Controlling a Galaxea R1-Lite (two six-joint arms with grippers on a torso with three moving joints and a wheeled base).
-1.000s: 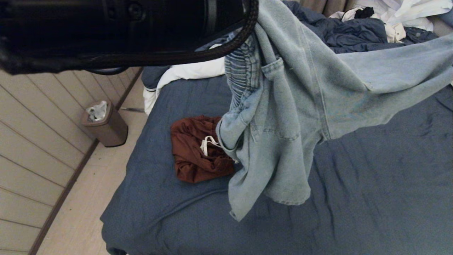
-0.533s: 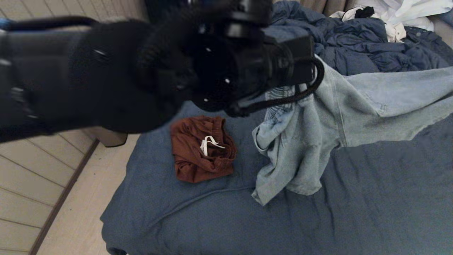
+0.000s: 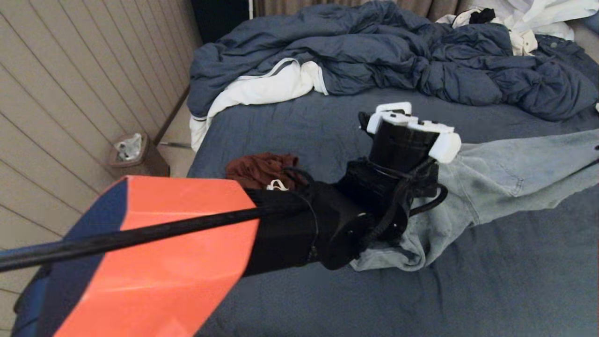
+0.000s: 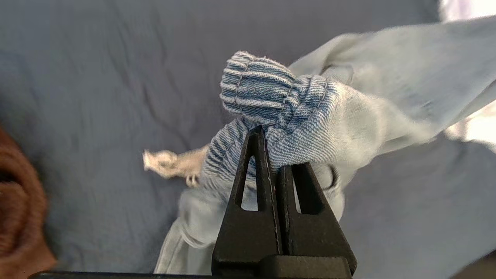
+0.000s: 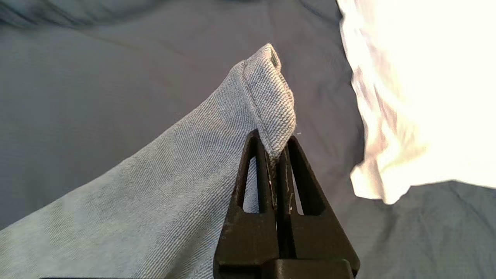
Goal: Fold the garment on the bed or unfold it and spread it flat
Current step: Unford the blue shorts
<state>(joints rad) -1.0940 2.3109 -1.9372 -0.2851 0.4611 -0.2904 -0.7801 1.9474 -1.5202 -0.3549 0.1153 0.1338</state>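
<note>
Slate-blue sheet covers the wide bed [image 3: 290,126], with a rumpled dark blue duvet [image 3: 374,51] heaped from eleven to two o'clock and white linen [image 3: 262,89] spilling out under it at about eleven. Near the middle of the head view, the pale blue denim shorts [image 3: 505,168] stretch from the centre out toward three o'clock, one end sagging onto the sheet at about five. A crumpled rust-brown pair of shorts [image 3: 259,168] lies just beside them toward nine.

In its wrist view the left gripper [image 4: 271,155] is clamped tight on the bunched elastic waistband, and the right gripper [image 5: 277,149] is pinched together on a stitched hem corner; in the head view that right end runs out of frame.

To spread the denim flat, my judgement is that both grips should hold while the arms draw apart until the cloth is taut, then sink evenly so the slack part lands first without folding under. Keeping the waistband end clear of the brown shorts matters. Releasing should wait until the fabric rests on the sheet.
</note>
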